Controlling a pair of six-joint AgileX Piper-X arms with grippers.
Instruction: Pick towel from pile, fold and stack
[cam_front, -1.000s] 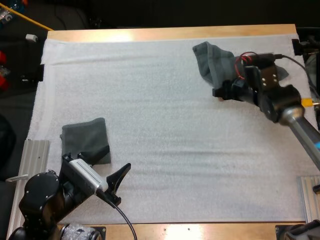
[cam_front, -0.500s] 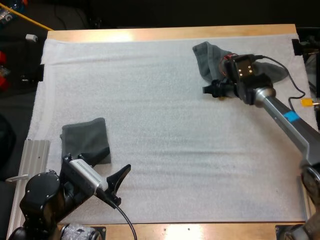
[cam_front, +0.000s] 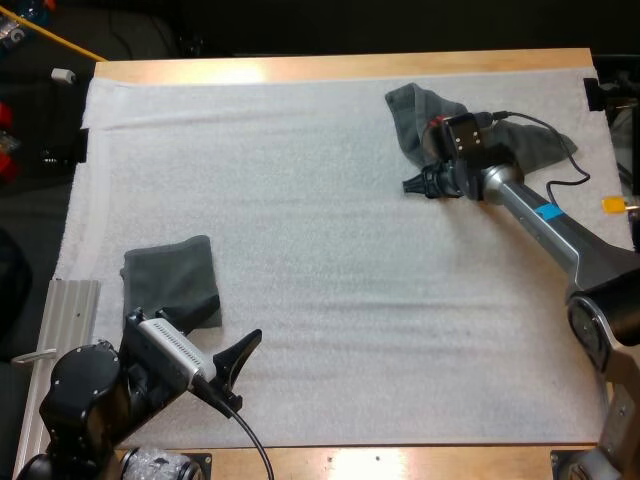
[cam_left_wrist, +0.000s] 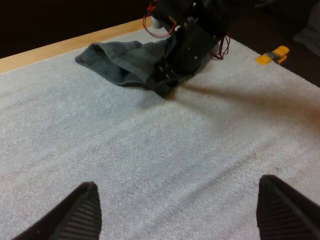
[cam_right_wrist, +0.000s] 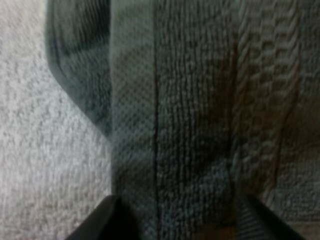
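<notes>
Well over at the far right of the white mat (cam_front: 300, 200), the crumpled towel (cam_front: 415, 120) lies in a loose heap close to the table's (cam_front: 350, 65) far edge. The right gripper (cam_front: 413, 184) is down at the towel's near-left edge, its arm reaching in from the right across the cloth. In the right wrist view its two black fingers (cam_right_wrist: 107, 222) stand fairly wide apart with a thick ridge of the grey-green cloth between them, one on each side of the fold. They do not look closed on it. The left wrist view shows the same gripper (cam_left_wrist: 167, 82) low against the towel (cam_left_wrist: 120, 62) where cloth meets mat.

At the near left of the mat a folded towel (cam_front: 172, 280) lies flat and roughly square, well apart from the crumpled one. The left gripper (cam_front: 245, 370) hangs just to the near right of that folded towel, over bare mat, touching neither towel. Its fingers (cam_left_wrist: 82, 212) are spread wide and hold nothing.
</notes>
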